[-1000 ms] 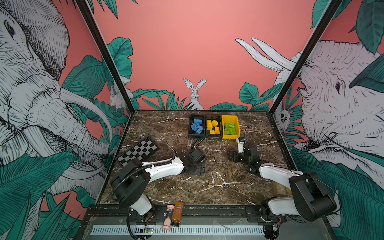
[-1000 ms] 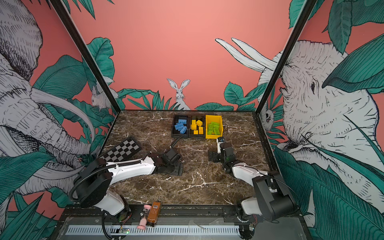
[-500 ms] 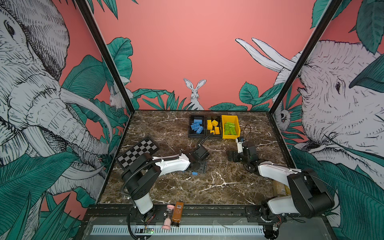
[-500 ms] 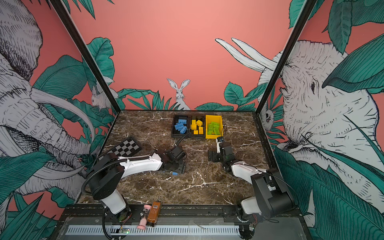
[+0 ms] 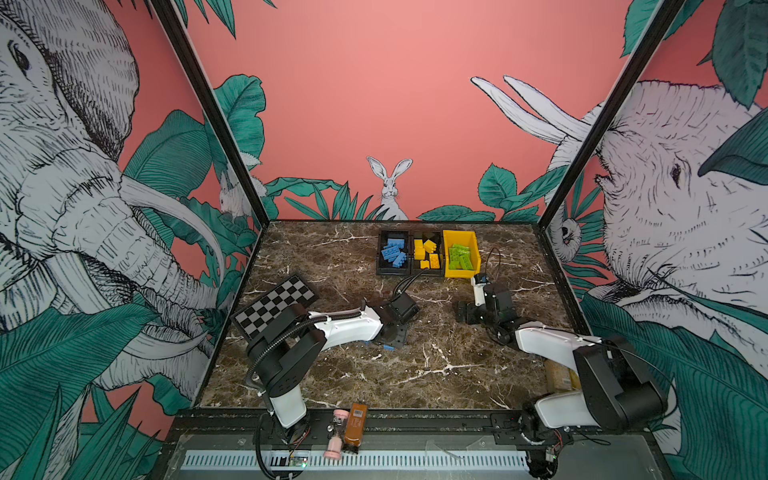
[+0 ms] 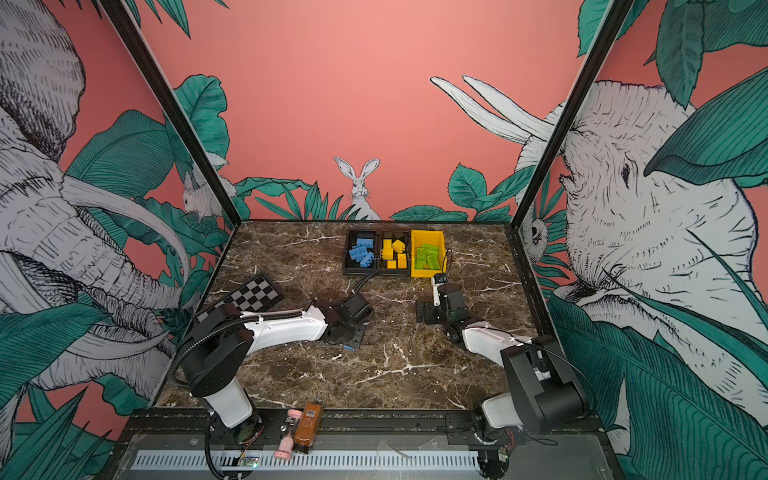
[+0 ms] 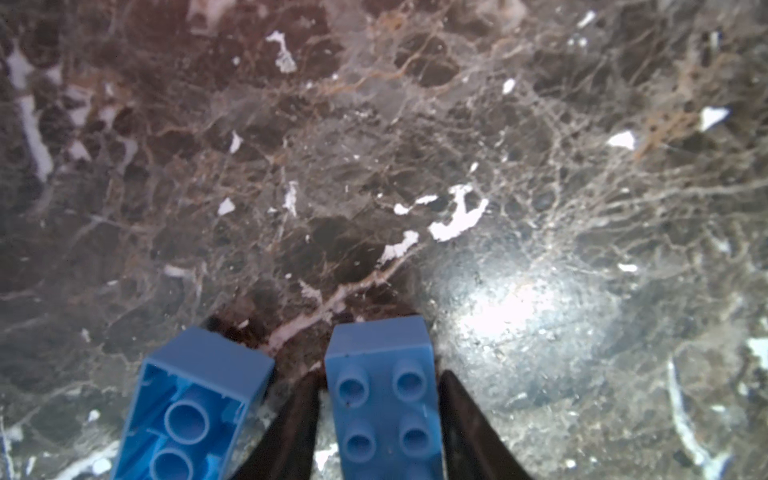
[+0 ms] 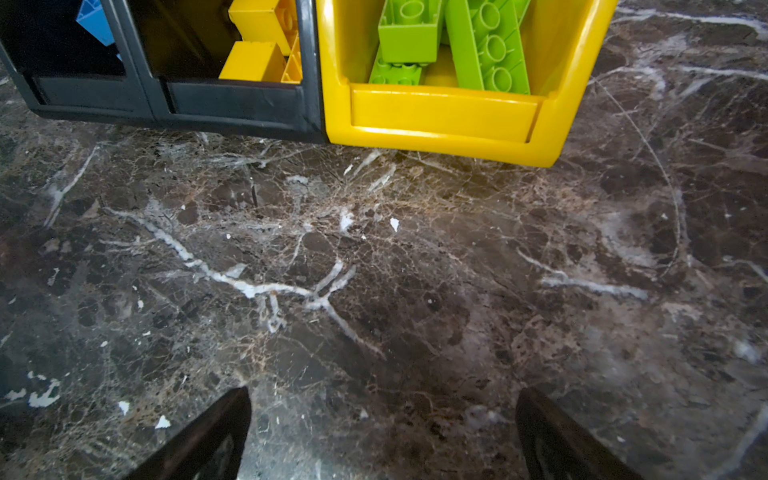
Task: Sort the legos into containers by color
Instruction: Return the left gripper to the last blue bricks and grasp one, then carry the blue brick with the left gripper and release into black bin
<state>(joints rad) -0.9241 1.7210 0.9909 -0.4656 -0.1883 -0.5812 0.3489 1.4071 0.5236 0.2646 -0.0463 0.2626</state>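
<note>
My left gripper [image 7: 380, 415] is down on the marble, its two black fingers closing on the long sides of a studs-up blue lego [image 7: 382, 399]. A second blue lego [image 7: 191, 407] lies upside down right beside it. In both top views this gripper [image 5: 390, 334] sits mid-table with a bit of blue [image 5: 388, 347] showing under it. At the back stand three containers: a black one [image 5: 380, 270] with blue legos, a black one [image 5: 426, 273] with yellow legos, and a yellow one [image 8: 440, 116] with green legos. My right gripper [image 8: 382, 436] hangs open and empty over bare marble just in front of the yellow container.
A black-and-white checkerboard [image 5: 274, 305] lies at the left edge of the table, behind my left arm. A brown bottle [image 5: 355, 428] and a pink-capped item [image 5: 337, 432] rest on the front rail. A tan object [image 5: 557, 374] lies at the right edge.
My left gripper has gone from wide open to about half open around the blue lego and is still closing, and its arm has shifted a little to the right. My right arm has not moved.
</note>
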